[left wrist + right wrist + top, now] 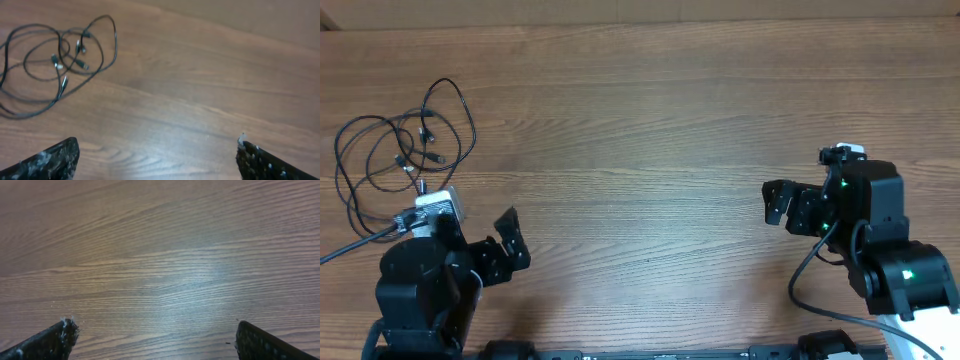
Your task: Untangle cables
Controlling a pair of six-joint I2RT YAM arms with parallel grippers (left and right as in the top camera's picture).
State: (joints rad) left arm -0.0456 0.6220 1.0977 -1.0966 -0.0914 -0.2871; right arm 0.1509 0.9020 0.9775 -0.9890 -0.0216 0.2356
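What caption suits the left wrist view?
Tangled black cables lie on the wooden table, beyond the open left pincer.

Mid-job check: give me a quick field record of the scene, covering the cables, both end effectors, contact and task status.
cables: one loose tangle of thin black cords, loops overlapping, on the table at the robot's left
plugs: several, clustered inside the loops
left end effector: open, empty, close to the tangle
right end effector: open, empty, far from the tangle; its wrist view shows only bare wood
contact: none with the cables
task status: cords not yet separated
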